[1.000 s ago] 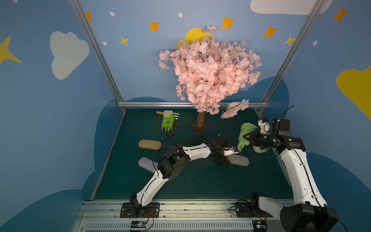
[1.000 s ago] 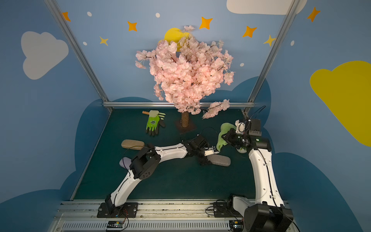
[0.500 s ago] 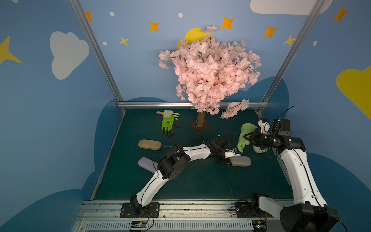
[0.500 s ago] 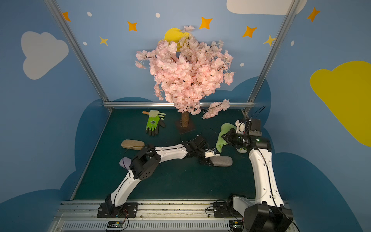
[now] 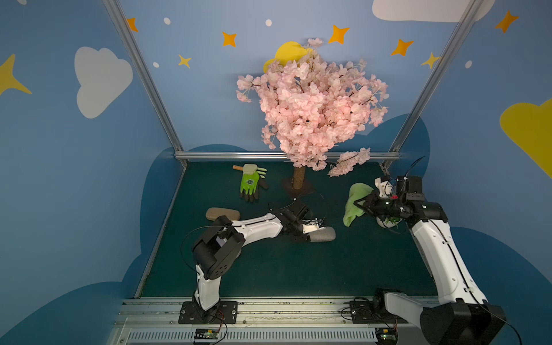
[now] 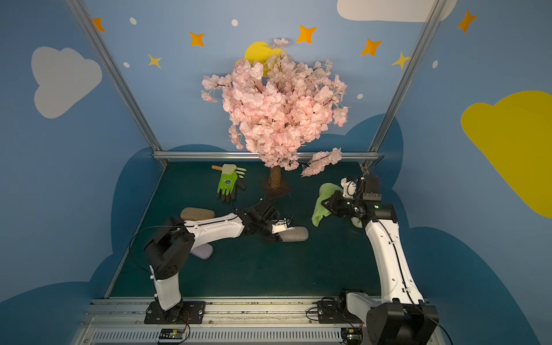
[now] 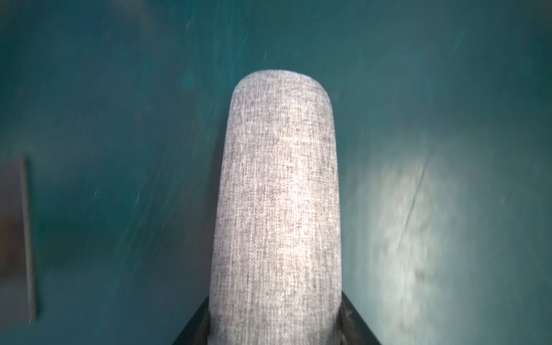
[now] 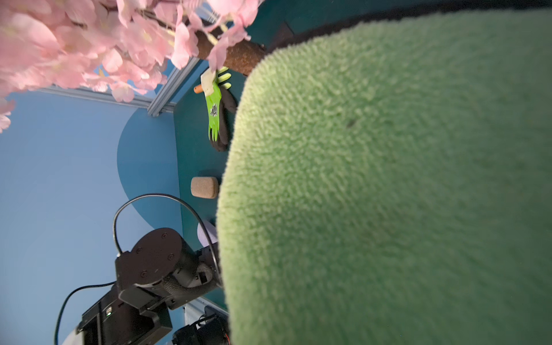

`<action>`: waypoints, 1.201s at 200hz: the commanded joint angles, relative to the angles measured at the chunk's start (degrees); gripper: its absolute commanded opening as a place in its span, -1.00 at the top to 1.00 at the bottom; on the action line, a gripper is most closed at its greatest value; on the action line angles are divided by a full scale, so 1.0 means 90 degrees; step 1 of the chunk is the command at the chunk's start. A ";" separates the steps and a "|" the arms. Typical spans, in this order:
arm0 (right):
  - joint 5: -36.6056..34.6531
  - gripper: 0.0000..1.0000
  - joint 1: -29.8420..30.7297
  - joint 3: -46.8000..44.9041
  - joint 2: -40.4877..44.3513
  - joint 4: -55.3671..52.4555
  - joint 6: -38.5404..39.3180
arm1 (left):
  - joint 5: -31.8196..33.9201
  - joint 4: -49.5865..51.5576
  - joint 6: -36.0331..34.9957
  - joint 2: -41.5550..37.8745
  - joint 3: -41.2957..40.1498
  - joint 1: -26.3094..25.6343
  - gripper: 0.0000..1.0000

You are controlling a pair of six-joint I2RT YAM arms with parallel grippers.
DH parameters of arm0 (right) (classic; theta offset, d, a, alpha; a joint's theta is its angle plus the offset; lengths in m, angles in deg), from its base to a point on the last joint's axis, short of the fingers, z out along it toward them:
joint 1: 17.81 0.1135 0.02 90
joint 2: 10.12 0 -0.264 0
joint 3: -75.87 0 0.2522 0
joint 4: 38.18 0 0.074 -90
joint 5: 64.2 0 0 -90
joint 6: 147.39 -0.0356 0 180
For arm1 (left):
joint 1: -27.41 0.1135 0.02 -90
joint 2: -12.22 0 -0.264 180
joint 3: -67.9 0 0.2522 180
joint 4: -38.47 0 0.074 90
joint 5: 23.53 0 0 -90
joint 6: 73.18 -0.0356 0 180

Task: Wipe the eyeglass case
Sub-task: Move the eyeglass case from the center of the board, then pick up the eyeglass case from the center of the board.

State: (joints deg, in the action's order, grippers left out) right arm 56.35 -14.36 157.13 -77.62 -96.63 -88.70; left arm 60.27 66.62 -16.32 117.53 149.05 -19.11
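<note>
A grey fabric eyeglass case [image 5: 324, 234] [image 6: 297, 234] lies lengthwise near the middle of the green mat. My left gripper [image 5: 310, 233] [image 6: 280, 233] is shut on its near end. In the left wrist view the case [image 7: 277, 194] runs straight out from between the dark jaws, which press on both of its sides. My right gripper [image 5: 363, 204] [image 6: 328, 204] hangs at the right, above the mat, shut on a light green cloth [image 5: 354, 206] [image 6: 322, 206]. The cloth [image 8: 388, 179] fills most of the right wrist view and hides the jaws there.
A tan case [image 5: 222, 213] [image 8: 204, 187] lies at the left, and a lilac case [image 6: 203, 251] sits under the left arm's elbow. A green glove [image 5: 250, 183] and a pink blossom tree [image 5: 313, 104] stand at the back. A small white pot [image 5: 388, 222] sits beneath the right arm.
The left gripper has closed on the grey case and drawn it leftward, the elbow folding back with it. The right arm and the cloth have shifted a little to the left.
</note>
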 commanded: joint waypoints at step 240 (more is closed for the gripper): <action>-0.0377 1.00 0.1229 -0.0152 -0.0538 0.0795 -0.0471 | -0.2065 0.0775 0.8886 -0.0552 -0.0312 0.1956 -0.99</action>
State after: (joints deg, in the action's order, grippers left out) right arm 53.92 -3.70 156.46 -83.96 -89.90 -93.45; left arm 42.57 70.82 59.48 108.79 142.28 -1.71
